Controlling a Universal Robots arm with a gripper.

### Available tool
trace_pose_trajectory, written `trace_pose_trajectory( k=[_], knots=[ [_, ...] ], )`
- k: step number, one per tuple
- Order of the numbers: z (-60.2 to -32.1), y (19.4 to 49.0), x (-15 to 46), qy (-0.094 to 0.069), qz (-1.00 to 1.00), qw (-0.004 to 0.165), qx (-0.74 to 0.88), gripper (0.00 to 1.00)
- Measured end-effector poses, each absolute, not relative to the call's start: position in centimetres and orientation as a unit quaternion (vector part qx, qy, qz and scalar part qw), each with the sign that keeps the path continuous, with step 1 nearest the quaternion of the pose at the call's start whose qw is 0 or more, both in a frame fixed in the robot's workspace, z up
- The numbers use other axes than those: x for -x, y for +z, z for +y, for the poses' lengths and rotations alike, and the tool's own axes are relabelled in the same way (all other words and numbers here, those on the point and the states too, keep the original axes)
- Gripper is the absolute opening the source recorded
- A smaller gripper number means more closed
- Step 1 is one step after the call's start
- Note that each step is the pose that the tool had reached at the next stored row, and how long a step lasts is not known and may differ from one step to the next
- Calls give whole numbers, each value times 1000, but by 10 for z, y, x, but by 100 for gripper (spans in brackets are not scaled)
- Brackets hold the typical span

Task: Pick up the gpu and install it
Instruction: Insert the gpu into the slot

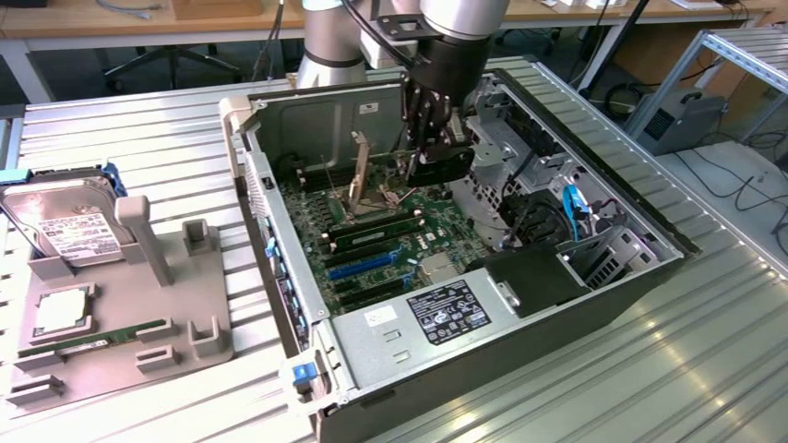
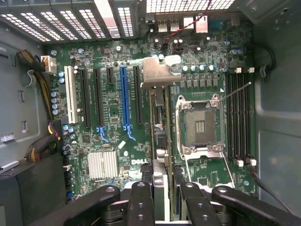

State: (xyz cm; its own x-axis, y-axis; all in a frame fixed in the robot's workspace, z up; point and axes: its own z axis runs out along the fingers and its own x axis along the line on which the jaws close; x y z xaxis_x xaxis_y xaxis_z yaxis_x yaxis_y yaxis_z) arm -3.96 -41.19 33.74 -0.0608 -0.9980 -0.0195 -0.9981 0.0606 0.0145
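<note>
The gpu (image 2: 160, 113) was held edge-on in the gripper (image 2: 163, 188), whose jaws were clenched on the card's upper edge. It hung inside the open computer case (image 1: 530, 323) above the motherboard (image 2: 108, 122). It was over the strip between the black expansion slots and the empty CPU socket (image 2: 200, 125), with its silver bracket (image 2: 160, 73) toward the case's vented rear wall. Just beside it, the long blue slot (image 2: 123, 94) stood empty. By this, the pick-up looked done, while seating the card in a slot remained.
</note>
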Motion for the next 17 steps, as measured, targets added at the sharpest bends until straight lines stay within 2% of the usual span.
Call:
trace_pose_trajectory(
  k=[17],
  knots=[
    [-417, 337, 40, 12, 728, 2, 685, 27]
  ],
)
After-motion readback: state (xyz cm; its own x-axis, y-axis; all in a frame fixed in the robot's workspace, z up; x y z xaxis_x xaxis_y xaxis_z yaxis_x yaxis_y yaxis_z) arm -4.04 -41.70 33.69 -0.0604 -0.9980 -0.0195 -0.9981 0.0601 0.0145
